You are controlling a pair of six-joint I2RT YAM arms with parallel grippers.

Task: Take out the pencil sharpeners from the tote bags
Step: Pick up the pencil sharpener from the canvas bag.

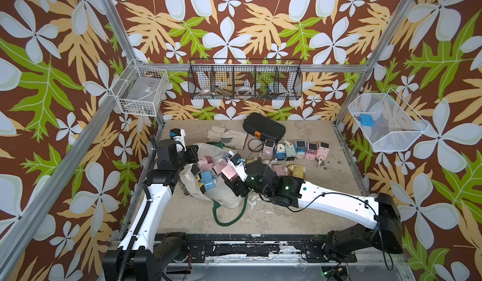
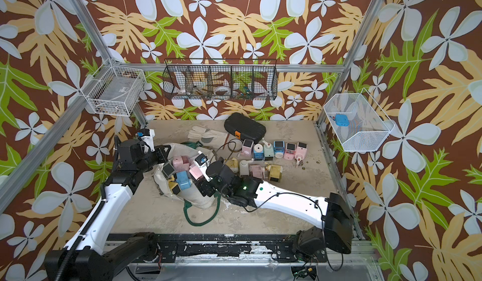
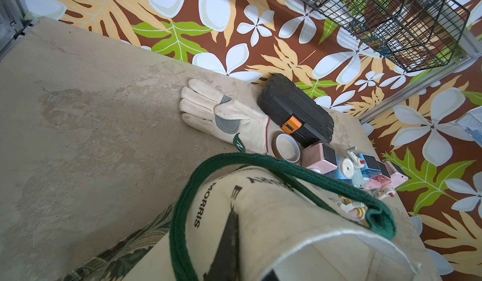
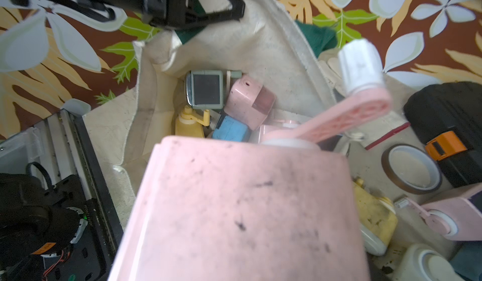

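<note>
Over the tote bag (image 1: 227, 199), pink pencil sharpener (image 1: 229, 173) clasped in right hand (image 1: 234, 180)

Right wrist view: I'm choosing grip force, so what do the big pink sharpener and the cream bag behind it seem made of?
Pink boxy crank sharpener: looks like hard moulded plastic, smooth matte finish, marked with dark smudges. Cream tote bag: apparently woven canvas, matte; it folds softly and shows a stitched hem.
</note>
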